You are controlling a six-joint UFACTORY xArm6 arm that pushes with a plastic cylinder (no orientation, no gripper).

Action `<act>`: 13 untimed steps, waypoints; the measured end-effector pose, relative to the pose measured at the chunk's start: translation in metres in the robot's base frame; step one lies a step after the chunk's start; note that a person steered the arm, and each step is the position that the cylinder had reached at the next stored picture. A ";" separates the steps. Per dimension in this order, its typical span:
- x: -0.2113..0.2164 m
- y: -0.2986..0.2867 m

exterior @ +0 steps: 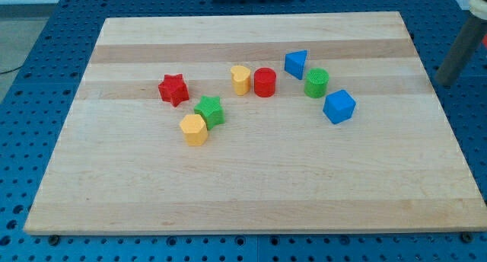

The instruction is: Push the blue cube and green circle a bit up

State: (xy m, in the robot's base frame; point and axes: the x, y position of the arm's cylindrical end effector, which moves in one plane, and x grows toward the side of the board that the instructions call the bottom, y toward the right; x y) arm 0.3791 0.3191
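Note:
The blue cube (338,107) lies on the wooden board (251,193), right of centre. The green circle (316,82) stands just up and left of it, close but apart. My rod comes in at the view's right edge, blurred, and my tip (444,81) is beyond the board's right edge. The tip is far to the right of the blue cube and slightly higher in the view, touching no block.
A blue triangle (296,63) sits up and left of the green circle. A red cylinder (265,82) and a yellow block (241,79) stand side by side near the centre. A red star (173,89), a green star (209,110) and a yellow hexagon (194,129) are on the left.

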 end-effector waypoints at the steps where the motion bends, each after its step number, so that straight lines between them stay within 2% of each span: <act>1: 0.000 0.000; 2: 0.006 0.000; 3: 0.043 -0.001; 4: 0.059 -0.012; 5: 0.062 -0.025; 6: 0.077 -0.052; 9: 0.090 -0.146; 11: 0.073 -0.190; 13: 0.019 -0.221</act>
State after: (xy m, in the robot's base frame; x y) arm 0.3979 0.0985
